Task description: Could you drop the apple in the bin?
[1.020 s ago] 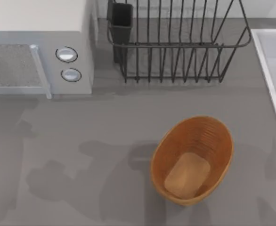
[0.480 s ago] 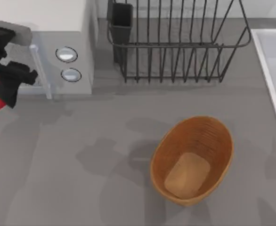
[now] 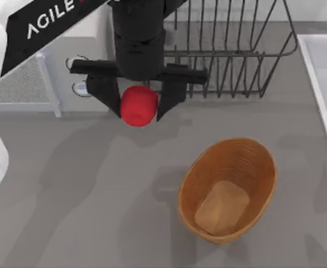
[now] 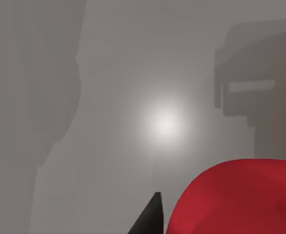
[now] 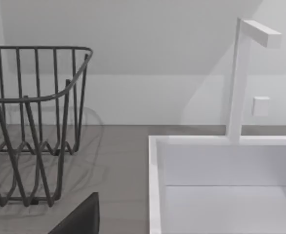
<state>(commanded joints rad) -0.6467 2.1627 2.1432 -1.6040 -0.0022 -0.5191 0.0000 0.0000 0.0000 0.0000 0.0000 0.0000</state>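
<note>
The small red apple (image 3: 138, 106) hangs high over the table, and my left gripper (image 3: 139, 105) is shut on it, one black finger on each side. They are up and to the left of the bin (image 3: 264, 162), an oval orange-brown wicker basket with a tan bottom and nothing in it. In the left wrist view the apple (image 4: 240, 200) sits beside a black fingertip (image 4: 150, 219) over bare grey table. A dark edge of my right gripper (image 5: 82, 219) shows in the right wrist view, near the sink.
A white microwave (image 3: 18, 84) stands at the back left, partly under my left arm. A black wire dish rack (image 3: 236, 56) stands at the back middle. A white sink (image 3: 325, 84) with a faucet (image 5: 240, 78) runs along the right side.
My left arm has swung in from the left edge with the apple, moving right. It now hangs in front of the microwave and the dish rack. The bin has not moved.
</note>
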